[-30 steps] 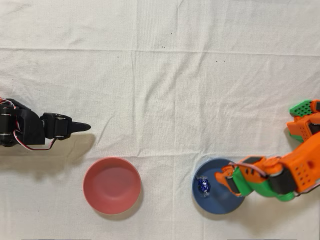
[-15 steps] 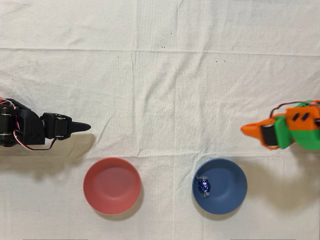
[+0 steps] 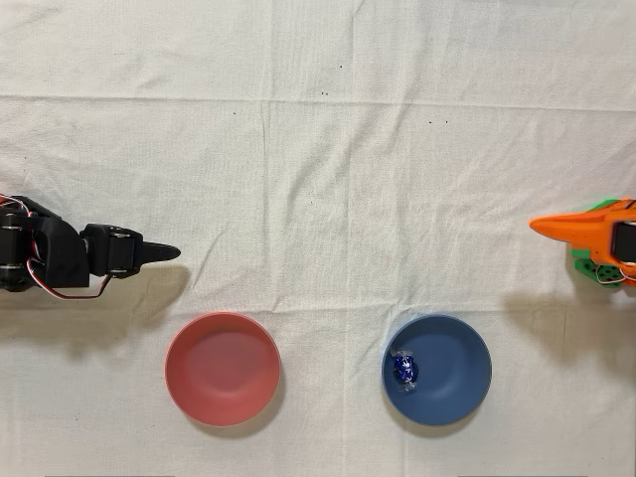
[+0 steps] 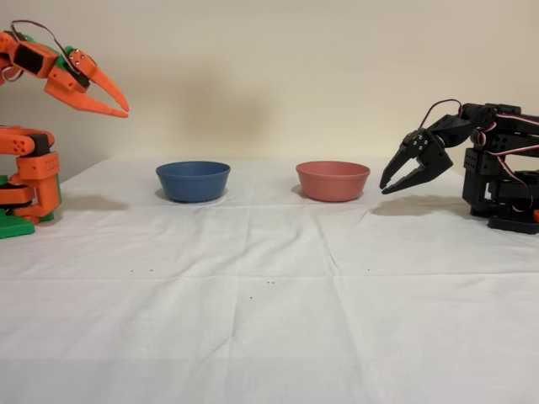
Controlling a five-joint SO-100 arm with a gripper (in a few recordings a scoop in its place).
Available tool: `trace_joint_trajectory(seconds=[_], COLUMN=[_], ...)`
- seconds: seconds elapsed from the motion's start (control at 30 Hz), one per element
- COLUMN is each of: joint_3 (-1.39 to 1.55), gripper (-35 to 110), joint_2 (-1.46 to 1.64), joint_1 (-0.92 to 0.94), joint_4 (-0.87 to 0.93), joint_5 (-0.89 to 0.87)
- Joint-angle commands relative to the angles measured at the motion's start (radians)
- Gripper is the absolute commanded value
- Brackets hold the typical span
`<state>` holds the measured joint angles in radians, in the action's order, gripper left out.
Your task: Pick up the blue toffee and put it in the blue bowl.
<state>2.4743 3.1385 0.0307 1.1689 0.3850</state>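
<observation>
Blue toffee (image 3: pixel 404 370) sits inside the blue bowl (image 3: pixel 457 383), on the left part of its floor in the overhead view, close to the wall. Red-pink bowl (image 3: pixel 222 369) holds nothing; it stands to the left of the blue one in the overhead view, apart from it. Both bowls upright on the white-clothed worktop (image 3: pixel 328 179). Orange gripper (image 4: pixel 120 104) is raised high at the fixed view's left edge, well apart from the blue bowl, fingers shut, nothing between them. Black arm (image 3: pixel 60 260) idle.
</observation>
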Motion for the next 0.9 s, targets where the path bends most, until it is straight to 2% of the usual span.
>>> trace_joint_trajectory(seconds=[0.0, 0.17, 0.47, 0.77, 0.87], joint_3=[0.06, 0.19, 0.486, 0.647, 0.65], gripper=[0, 0, 0, 0, 2], joint_2=[0.086, 0.127, 0.127, 0.127, 0.127], joint_1=[-0.031, -0.018, 0.046, 0.041, 0.031], joint_4=[-0.04, -0.137, -0.278, -0.304, -0.238], joint_5=[-0.055, -0.13, -0.158, -0.193, -0.219])
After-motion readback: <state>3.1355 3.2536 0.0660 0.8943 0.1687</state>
